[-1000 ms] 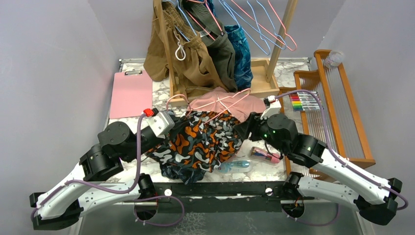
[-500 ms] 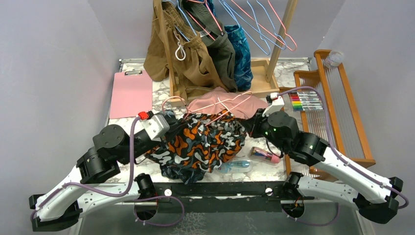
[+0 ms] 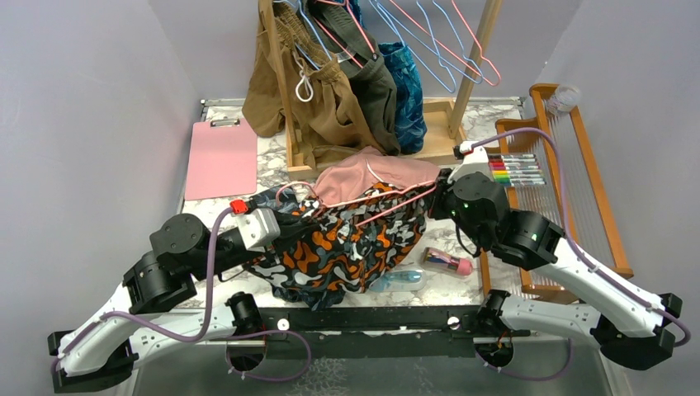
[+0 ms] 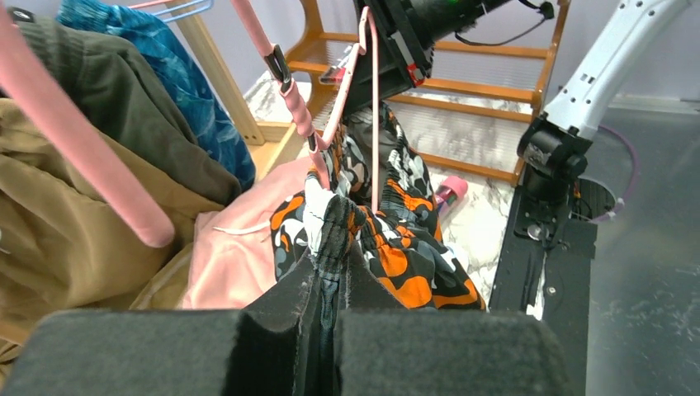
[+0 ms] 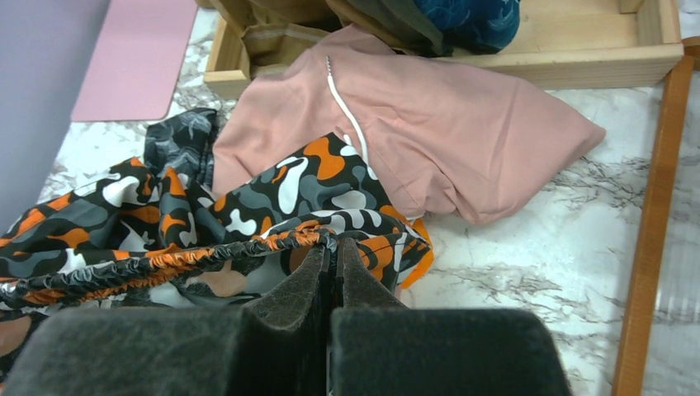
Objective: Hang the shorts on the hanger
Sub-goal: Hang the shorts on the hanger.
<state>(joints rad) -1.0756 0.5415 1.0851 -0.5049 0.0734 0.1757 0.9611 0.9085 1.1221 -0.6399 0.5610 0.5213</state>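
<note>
Stretching the waistband: left gripper point(image 4: 330, 289) and right gripper point(image 5: 333, 247) are each clamped on the shorts point(image 3: 330, 247), taut between them over the bench, with the hanger point(image 3: 388, 208) at the waistband. Advise even tension so the wire clears the elastic without snagging.

shorts point(image 4: 410, 266) in left tool point(image 4: 330, 276) — hanger point(image 4: 374, 124) above

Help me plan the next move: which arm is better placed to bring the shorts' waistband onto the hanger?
Probably left: the left gripper, shut on the shorts, sits right beneath the hanger; the right gripper sees none.
</note>
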